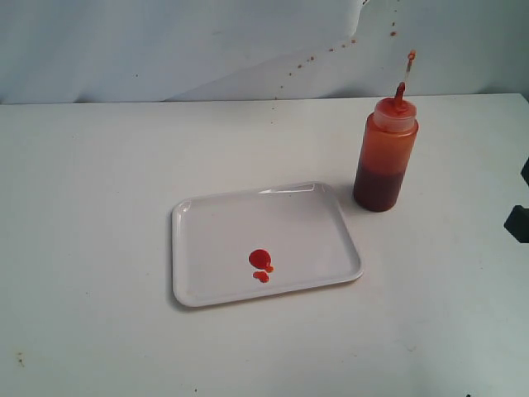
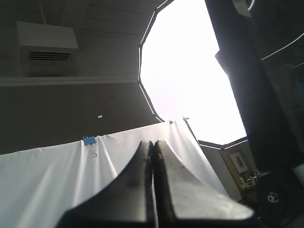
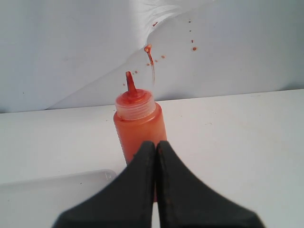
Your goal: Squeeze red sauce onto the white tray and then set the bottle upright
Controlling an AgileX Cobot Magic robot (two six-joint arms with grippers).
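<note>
Exterior view: a white tray (image 1: 215,217) was seen lying flat at the middle of a pale table (image 1: 91,248), with the red sauce (image 1: 260,262) gathered in a few small glossy blobs towards its near side. The bottle (image 1: 385,157) was stood upright on the table just beyond the tray's far right corner, apart from it, with its long axis vertical and its nozzle pointed up. Neither gripper could be made out (only dark fragments (image 1: 519,222) at the right edge).

Left wrist view: the left gripper (image 2: 152,143) was shown with its jaws pressed together on nothing, aimed upward at a ceiling and a hung white cloth (image 2: 47,180). None of the task's things was in sight.

Right wrist view: the right gripper (image 3: 156,145) was shown with its jaws together and empty. The bottle (image 3: 138,126) was seen straight ahead of it, close by, though contact could not be judged.

The right arm was judged the nearer. Both parts of the task appeared done, and any further grasp would be approached level, across the upright axis.
</note>
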